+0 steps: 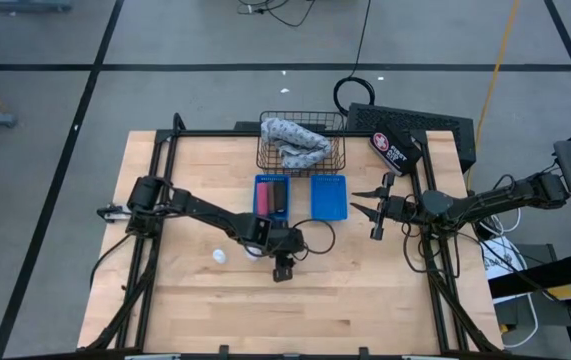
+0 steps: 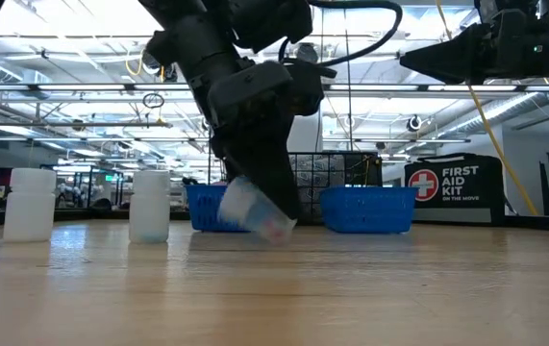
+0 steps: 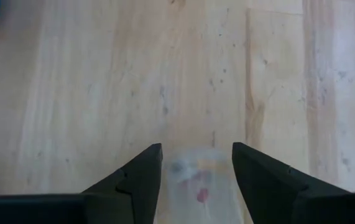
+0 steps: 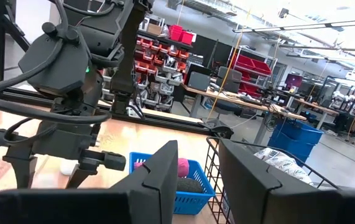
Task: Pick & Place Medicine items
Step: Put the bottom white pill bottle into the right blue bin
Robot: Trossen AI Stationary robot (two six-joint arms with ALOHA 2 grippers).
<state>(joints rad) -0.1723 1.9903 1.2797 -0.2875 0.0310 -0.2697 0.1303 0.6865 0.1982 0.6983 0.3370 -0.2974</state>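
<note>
My left gripper (image 1: pixel 283 266) reaches down to the middle of the table, shut on a small white bottle (image 2: pixel 255 213). Two more white bottles (image 2: pixel 29 204) (image 2: pixel 149 205) stand upright on their bases on the wood to its left; both show in the high view (image 1: pixel 219 256). Behind them, the left blue tray (image 1: pixel 272 195) holds a pink piece (image 1: pixel 264 196) and a dark piece (image 1: pixel 280 196); the right blue tray (image 1: pixel 328 196) stands next to it. My right gripper (image 1: pixel 374 211) hovers open just right of the right blue tray, with nothing between its fingers. My left gripper has the white bottle's body (image 3: pixel 197 180) between its two fingers (image 3: pixel 141 180), one on either side. The fingers slant down from the table's left. The bottle is tilted, its lower end (image 2: pixel 276 234) close to the table; whether it rests there I cannot tell.
A wire basket (image 1: pixel 337 125) with a grey-blue cloth (image 1: pixel 295 140) stands behind the trays. A black first aid pouch (image 1: pixel 395 148) lies at the far right. Bare wood stretches toward the near edge.
</note>
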